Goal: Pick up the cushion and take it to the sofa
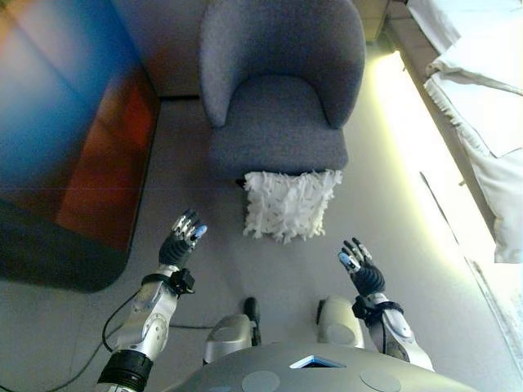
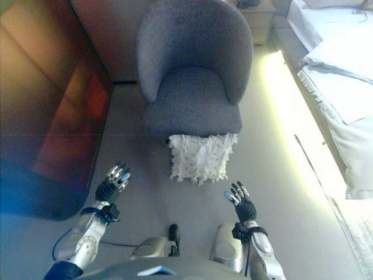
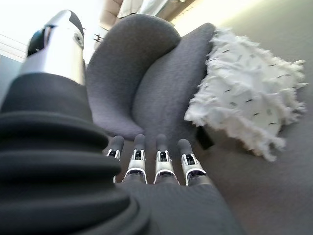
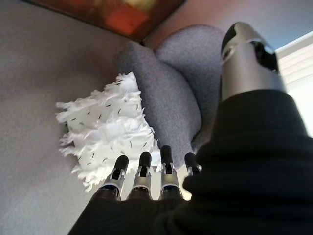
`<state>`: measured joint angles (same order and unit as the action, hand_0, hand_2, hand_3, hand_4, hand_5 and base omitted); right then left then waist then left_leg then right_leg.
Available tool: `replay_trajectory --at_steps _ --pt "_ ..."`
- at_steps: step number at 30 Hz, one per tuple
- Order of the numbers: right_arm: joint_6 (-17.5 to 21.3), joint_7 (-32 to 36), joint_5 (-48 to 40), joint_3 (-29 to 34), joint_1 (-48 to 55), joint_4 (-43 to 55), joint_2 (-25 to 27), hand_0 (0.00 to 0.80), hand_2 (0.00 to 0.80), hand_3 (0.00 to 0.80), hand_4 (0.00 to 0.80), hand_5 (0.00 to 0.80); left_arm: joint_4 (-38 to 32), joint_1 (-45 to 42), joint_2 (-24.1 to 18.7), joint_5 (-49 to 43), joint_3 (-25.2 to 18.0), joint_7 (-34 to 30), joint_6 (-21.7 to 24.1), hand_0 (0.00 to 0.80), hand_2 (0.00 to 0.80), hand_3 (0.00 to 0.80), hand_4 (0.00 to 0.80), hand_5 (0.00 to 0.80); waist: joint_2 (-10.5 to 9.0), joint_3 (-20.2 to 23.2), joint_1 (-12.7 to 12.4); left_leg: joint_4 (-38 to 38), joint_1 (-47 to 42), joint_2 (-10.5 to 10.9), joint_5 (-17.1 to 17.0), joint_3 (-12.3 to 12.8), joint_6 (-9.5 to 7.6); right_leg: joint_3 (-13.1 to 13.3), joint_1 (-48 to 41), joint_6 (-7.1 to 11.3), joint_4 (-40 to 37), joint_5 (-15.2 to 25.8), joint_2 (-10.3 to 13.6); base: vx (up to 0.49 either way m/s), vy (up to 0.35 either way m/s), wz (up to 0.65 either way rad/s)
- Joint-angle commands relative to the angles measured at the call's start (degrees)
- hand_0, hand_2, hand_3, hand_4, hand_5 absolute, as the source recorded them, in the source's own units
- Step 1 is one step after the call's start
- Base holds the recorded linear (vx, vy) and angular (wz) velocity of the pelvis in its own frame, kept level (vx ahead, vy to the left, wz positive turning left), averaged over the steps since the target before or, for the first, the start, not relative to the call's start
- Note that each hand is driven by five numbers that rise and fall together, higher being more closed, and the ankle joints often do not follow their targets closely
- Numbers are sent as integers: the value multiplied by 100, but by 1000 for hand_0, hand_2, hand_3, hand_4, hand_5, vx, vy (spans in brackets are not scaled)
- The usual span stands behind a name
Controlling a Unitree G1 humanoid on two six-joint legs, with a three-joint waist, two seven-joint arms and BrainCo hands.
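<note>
A white shaggy cushion (image 1: pixel 290 204) leans on the floor against the front of a grey armchair (image 1: pixel 282 90). It also shows in the left wrist view (image 3: pixel 249 103) and the right wrist view (image 4: pixel 105 132). My left hand (image 1: pixel 184 237) is open and empty, a little to the left of the cushion and nearer to me. My right hand (image 1: pixel 359 265) is open and empty, to the right of the cushion and nearer to me. Neither hand touches the cushion.
A dark wooden cabinet (image 1: pixel 73 147) stands along the left. A bed with white linen (image 2: pixel 341 76) lies at the right, with a lit strip along its base. A small nightstand (image 2: pixel 253 14) stands behind the armchair. Grey carpet (image 1: pixel 196 163) surrounds the cushion.
</note>
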<state>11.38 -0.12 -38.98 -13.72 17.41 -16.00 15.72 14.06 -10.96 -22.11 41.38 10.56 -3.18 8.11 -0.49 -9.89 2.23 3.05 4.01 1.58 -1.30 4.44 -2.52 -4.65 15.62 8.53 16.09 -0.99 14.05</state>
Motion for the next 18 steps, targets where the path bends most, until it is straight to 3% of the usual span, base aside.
replay_trajectory --at_steps 1,4,7,11,12,14,15,17,18 --pt "347 151 -268 262 -228 222 17 0 0 0 0 0 -545 65 -97 20 -40 56 271 0 0 0 0 0 -170 103 190 476 -634 405 1196 77 -156 79 107 124 -1899 1670 -24 409 -178 14" --pt "215 212 -321 359 -233 184 11 0 0 0 0 0 -584 -45 -131 -55 -186 21 130 0 0 0 0 0 -196 137 144 565 -873 329 1362 60 -127 -61 153 153 -2108 1834 129 454 -204 19" --pt "140 241 -292 377 -86 242 -21 0 0 0 0 0 -677 -248 -179 -222 -329 -173 -9 0 0 0 0 0 -259 222 150 752 -1230 210 1698 -42 -83 -122 114 117 -1787 1921 247 562 -275 39" --pt "21 256 -257 309 29 210 -5 0 0 0 0 0 -644 -370 -142 -70 -382 -98 -74 0 0 0 0 0 -255 440 236 1118 -1408 -76 1518 -138 21 115 36 79 -1384 1576 14 536 -321 34" --pt "-30 229 -237 281 41 253 11 0 0 0 0 0 -632 -391 -113 -9 -406 -70 -103 0 0 0 0 0 -246 468 253 1216 -1457 -161 1422 -142 67 154 63 52 -1209 1520 -42 548 -350 8" --pt "-150 223 -140 187 114 364 123 0 0 0 0 0 -502 -418 8 308 -456 -26 -116 0 0 0 0 0 -151 589 349 1667 -1560 -548 568 -115 331 273 -2 -140 -808 1163 -425 558 -375 -3" --pt "-168 246 -74 180 136 364 173 0 0 0 0 0 -489 -407 56 383 -457 -12 -97 0 0 0 0 0 -156 629 364 2007 -1428 -641 204 -93 418 290 -137 -254 -825 1026 -561 471 -358 -2" --pt "-136 250 112 216 135 235 318 0 0 0 0 0 -479 -356 201 326 -391 -51 -6 0 0 0 0 0 -217 636 353 3283 -765 -673 -283 -123 474 364 -432 -570 -859 779 -767 376 -319 -4" --pt "-97 284 88 230 105 163 385 0 0 0 0 0 -504 -322 260 276 -341 -35 -3 0 0 0 0 0 -261 606 339 3711 -385 -718 -359 -113 459 377 -550 -696 -851 696 -808 299 -267 -10"
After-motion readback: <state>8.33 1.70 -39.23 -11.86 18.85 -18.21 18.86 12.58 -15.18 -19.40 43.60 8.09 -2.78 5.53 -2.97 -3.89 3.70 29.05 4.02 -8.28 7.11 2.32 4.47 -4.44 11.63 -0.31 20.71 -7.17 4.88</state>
